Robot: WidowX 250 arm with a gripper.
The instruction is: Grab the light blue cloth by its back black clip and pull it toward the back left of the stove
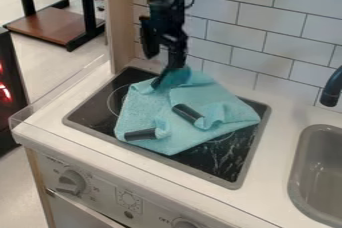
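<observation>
One cloth seems clamped at twelve o'clock by the end effector, likely mid-grasp, next needing a steady pull.

Below the claw, soft, matt, slightly rough terry cloth lies over a glossy, smooth black cooktop with a dull metal-look rim; around it, smooth white countertop.

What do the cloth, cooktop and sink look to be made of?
Cloth: soft fabric, matte and nubby, perhaps terry; it drapes in loose folds.
Cooktop: likely glass or glossy plastic, from its black, reflective shine.
Sink: smooth grey, plastic or metal; its soft sheen fits either.
</observation>
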